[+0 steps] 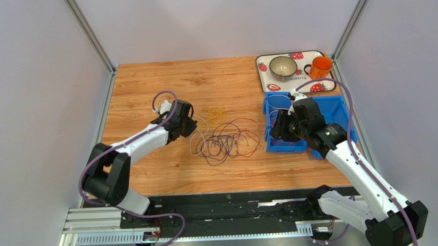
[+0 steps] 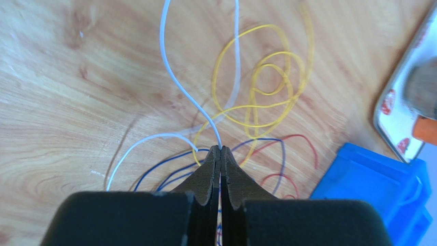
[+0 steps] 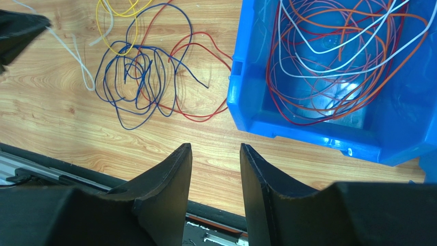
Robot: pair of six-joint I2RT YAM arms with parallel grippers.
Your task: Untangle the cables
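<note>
**Left hand pinches a white strand at the edge of the tangle**

The wooden worktop (image 1: 145, 93) fills the middle of the overhead view. On its right side sits a blue bin (image 1: 337, 107), and behind that, at the upper right, a strawberry-patterned tray (image 1: 265, 77). The right wrist view shows a second heap (image 3: 333, 66) of orange-red and white wire inside the bin. The loose cables (image 1: 223, 138) lie at the centre of the worktop between the two arms. Yellow loops lie at the far side and purple-blue and red ones nearer, all overlapping.

The right hand (image 3: 215, 151) stands open and empty over bare wood just beside the bin's near wall. The left hand (image 2: 221, 149) is closed, its tips gripping a white cable (image 2: 174, 77) where it meets the tangle.

The wires look thin, light and limp, with smooth sheaths that could slip through a pinch. A quick pull would probably drag neighbouring loops along. A strand lying on top, taken near a free end and lifted slowly, seems the safest hold.

In the dark knot it is hard to tell which strand crosses over which. The white cable runs off the top of the left wrist view, and the fingers hide whatever lies beneath them. Whether the bin's wires join the heap outside cannot be told.
</note>
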